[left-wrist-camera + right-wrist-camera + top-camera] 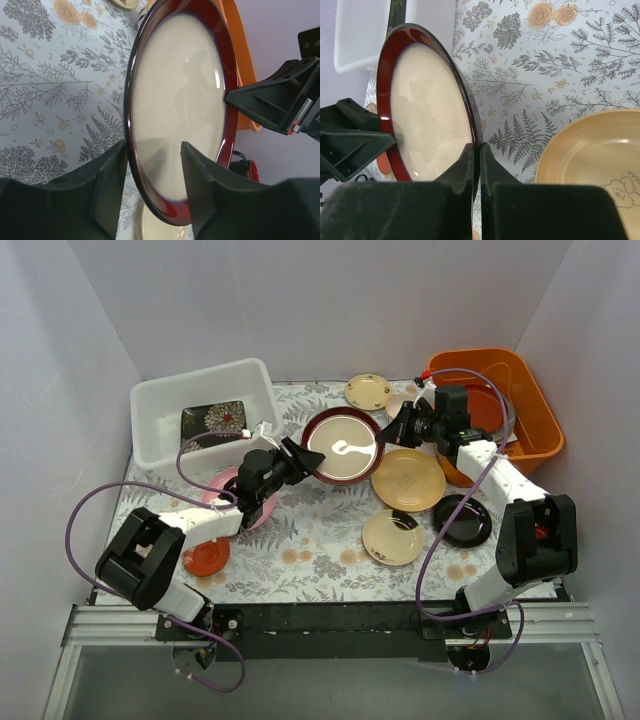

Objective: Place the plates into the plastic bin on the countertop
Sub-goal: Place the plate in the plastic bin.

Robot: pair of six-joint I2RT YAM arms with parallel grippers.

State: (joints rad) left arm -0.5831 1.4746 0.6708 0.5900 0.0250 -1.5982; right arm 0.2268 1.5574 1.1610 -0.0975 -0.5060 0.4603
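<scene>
Currently right hand (476,147) clenched on dark-rimmed plate (430,120) rim; left hand (152,150) half-spread astride it, grip unclear.

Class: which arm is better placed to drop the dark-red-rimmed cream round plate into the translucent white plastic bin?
Left. The left gripper straddles the rim of the plate, and the bin sits on that arm's side. The right gripper pinches the opposite rim, farther from the bin.

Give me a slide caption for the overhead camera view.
Plate handover above the countertop: the right gripper pinches the dark-rimmed cream plate at its rim; the left gripper straddles the opposite edge.
</scene>
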